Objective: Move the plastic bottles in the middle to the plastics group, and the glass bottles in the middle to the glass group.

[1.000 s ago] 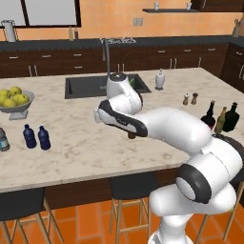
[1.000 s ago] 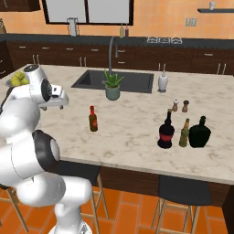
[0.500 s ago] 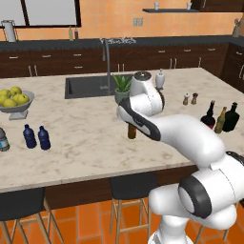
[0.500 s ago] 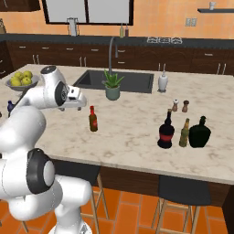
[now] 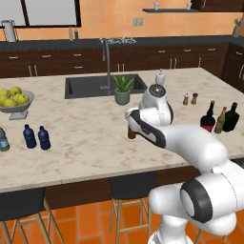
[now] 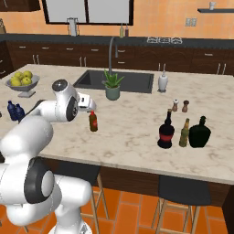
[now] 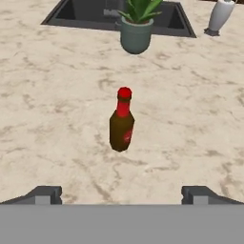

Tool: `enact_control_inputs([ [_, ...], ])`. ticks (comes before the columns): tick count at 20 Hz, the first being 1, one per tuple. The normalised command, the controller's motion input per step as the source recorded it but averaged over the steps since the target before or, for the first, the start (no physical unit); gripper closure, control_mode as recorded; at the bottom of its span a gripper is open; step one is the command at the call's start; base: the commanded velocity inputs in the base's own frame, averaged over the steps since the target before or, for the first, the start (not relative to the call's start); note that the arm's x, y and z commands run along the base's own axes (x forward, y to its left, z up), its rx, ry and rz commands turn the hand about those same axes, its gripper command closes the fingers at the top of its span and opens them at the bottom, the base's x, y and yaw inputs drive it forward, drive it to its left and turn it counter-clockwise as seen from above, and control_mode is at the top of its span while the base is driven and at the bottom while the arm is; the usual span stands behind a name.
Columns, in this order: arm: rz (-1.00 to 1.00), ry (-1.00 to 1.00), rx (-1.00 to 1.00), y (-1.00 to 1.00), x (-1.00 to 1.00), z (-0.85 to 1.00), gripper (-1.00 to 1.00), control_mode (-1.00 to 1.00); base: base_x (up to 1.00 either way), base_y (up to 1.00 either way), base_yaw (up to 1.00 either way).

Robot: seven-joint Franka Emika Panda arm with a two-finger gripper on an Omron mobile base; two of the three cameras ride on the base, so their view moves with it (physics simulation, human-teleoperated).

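A slim brown glass bottle (image 7: 121, 121) with a red cap stands upright mid-counter, also seen as the brown bottle (image 6: 93, 121) and, half behind my arm, the brown bottle (image 5: 132, 132). My gripper (image 7: 122, 195) is open, its fingertips (image 7: 45, 194) wide apart, a short way back from the bottle and not touching it. From the right base view the gripper (image 6: 93, 108) hovers just above and in front of the cap. The round black bottle (image 6: 166, 131) with a red label stands beside the amber bottle (image 6: 184, 133) and the dark green bottle (image 6: 199, 132). Two small blue bottles (image 5: 29, 136) stand next to the greyish clear bottle (image 5: 2, 140).
A potted plant (image 7: 136, 33) stands by the sink (image 5: 90, 86), behind the brown bottle. A white soap dispenser (image 6: 162, 81) and salt and pepper shakers (image 6: 175, 105) stand further right. A fruit bowl (image 5: 14, 102) sits at the left end.
My arm has moved a short way, bringing the open gripper closer to the brown bottle. None of the bottles has moved.
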Motion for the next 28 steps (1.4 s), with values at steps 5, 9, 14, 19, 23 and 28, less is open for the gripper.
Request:
enact_control_inputs([
  [5,0.0,-0.01,0.0,-0.06,0.31,0.0,-1.0,-1.0,0.0,0.0,0.0],
  [9,0.02,0.11,0.0,0.0,0.22,0.0,-1.0,-1.0,0.0,0.0,0.0],
  [14,0.01,0.17,0.0,0.0,0.33,0.0,-1.0,-1.0,0.0,0.0,0.0],
  [19,0.0,0.09,0.0,0.0,0.13,-0.23,-1.0,-1.0,0.0,0.0,0.0],
  [23,0.01,0.0,0.0,0.0,0.01,-0.54,-1.0,-1.0,0.0,0.0,0.0],
  [28,0.01,-0.03,0.0,0.0,0.0,-0.5,-1.0,-1.0,0.0,0.0,0.0],
])
